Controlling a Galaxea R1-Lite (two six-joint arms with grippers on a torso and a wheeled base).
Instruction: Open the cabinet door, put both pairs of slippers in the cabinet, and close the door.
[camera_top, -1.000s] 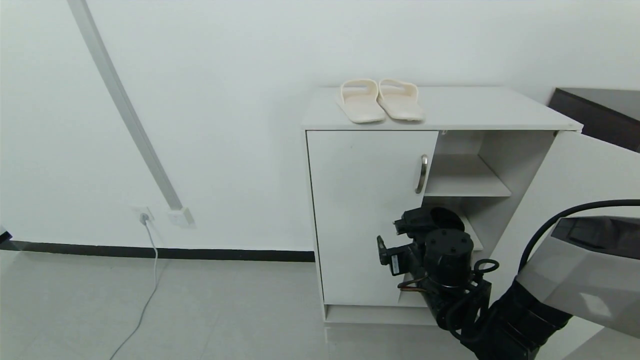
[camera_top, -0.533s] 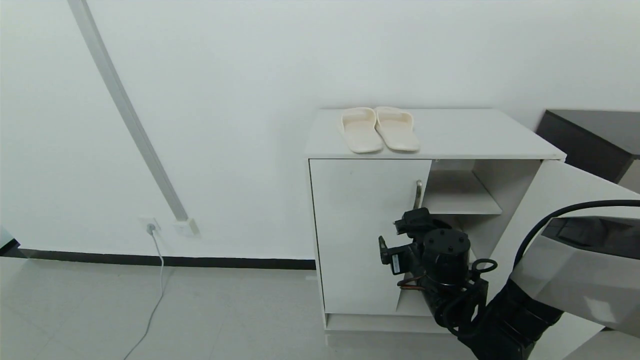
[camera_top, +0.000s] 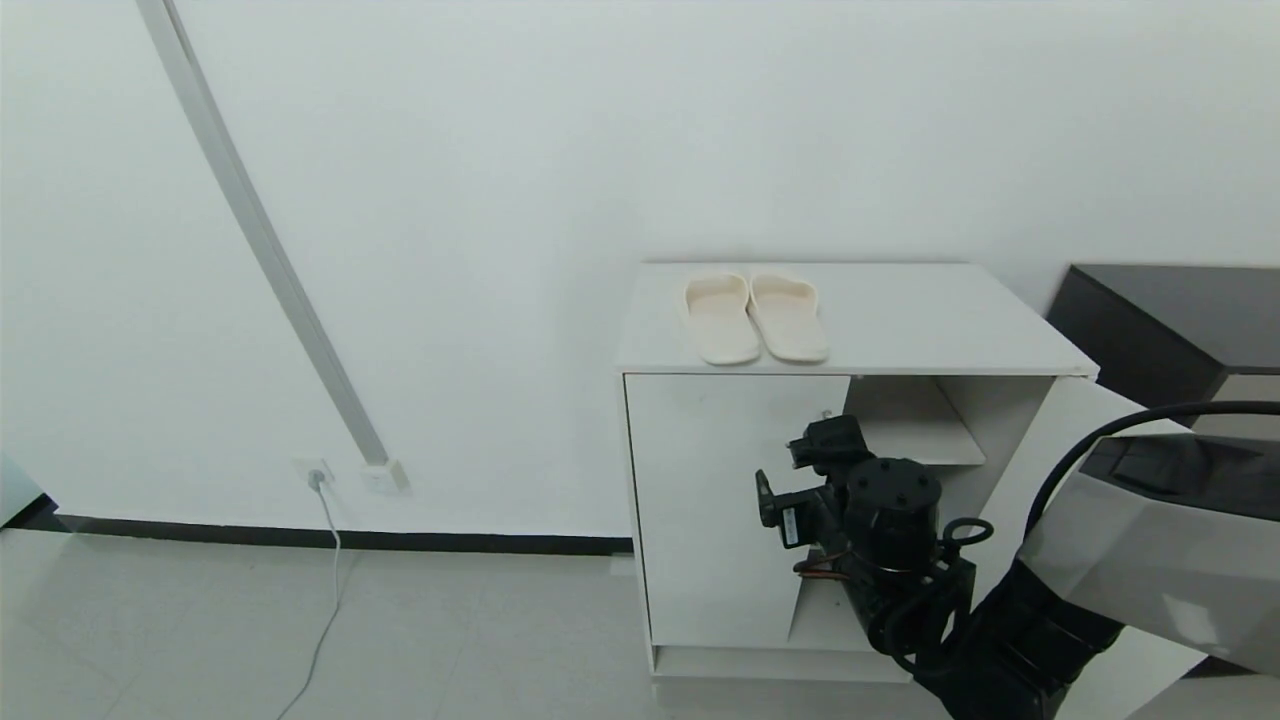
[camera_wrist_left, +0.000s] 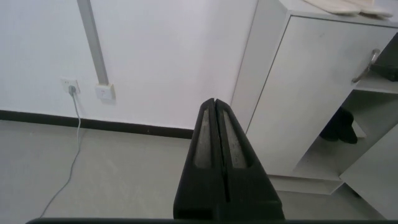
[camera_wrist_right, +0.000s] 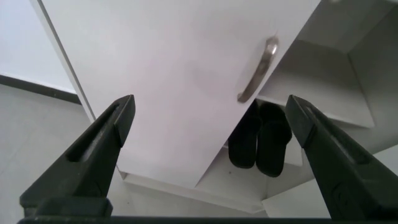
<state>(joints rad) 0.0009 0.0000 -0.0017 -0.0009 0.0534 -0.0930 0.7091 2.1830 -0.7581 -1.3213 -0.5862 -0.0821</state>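
Slid down in the head picture since a second ago, everything together, so just a camera move and no move of the cabinet (camera_top: 920, 320). Could bump the shut door (camera_wrist_right: 174, 81) and its handle (camera_wrist_right: 256, 78), right in front of the right jaws, by pushing forward. Holding nothing there, spread wide. Past them, low inside, black slippers (camera_wrist_right: 261, 140). Far above, on top, cream slippers (camera_top: 755, 318); could knock them off by grabbing badly. Left jaws pressed together, empty, well off from the cabinet.
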